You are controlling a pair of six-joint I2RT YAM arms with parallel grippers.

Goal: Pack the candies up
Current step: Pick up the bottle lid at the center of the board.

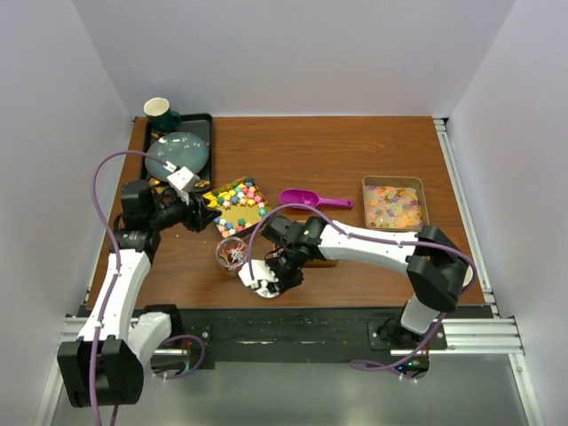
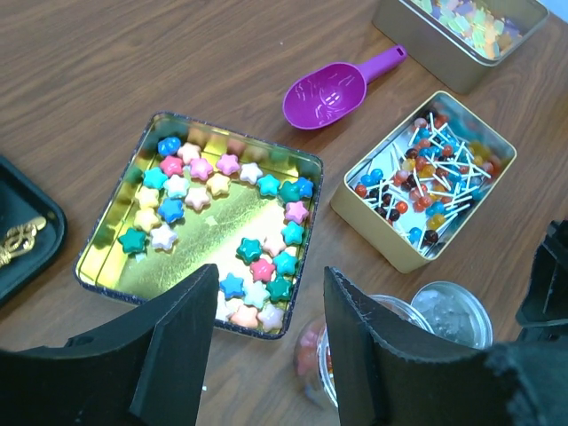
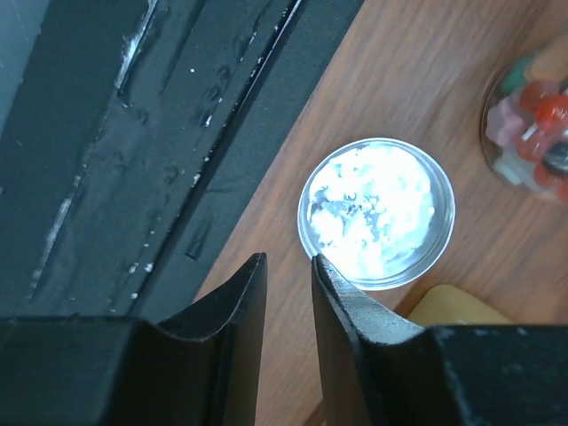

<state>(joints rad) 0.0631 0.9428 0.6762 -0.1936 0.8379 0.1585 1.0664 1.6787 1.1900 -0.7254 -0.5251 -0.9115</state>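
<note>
- Left end effector (image 2: 271, 280): released, both fingers spread with nothing between them; it hangs by the left edge of the gold tin (image 2: 102, 244).
- Star-shaped candies (image 2: 170, 211): many colours, lying in the gold tin along its far and right sides (the middle of its floor shows bare gold).
- Lollipops (image 2: 426, 169): heaped in a smaller tin (image 2: 368, 240) just right of the gold one.
- Gummies (image 1: 392, 204): orange-yellow, filling a third tin (image 1: 422, 200) on the right of the table (image 1: 337, 151), well apart from the others.
- Clear jar (image 1: 232, 253): upright near the gold tin, mixed candies inside.
- Purple scoop (image 2: 328, 89): lying on the table beyond the lollipop tin.
- Right end effector (image 3: 288, 259): released, jaws a thin gap apart, grasping nothing. It is beside the round silver lid (image 3: 377, 213) lying flat by the table's near edge. Contact with the rim cannot be told.
</note>
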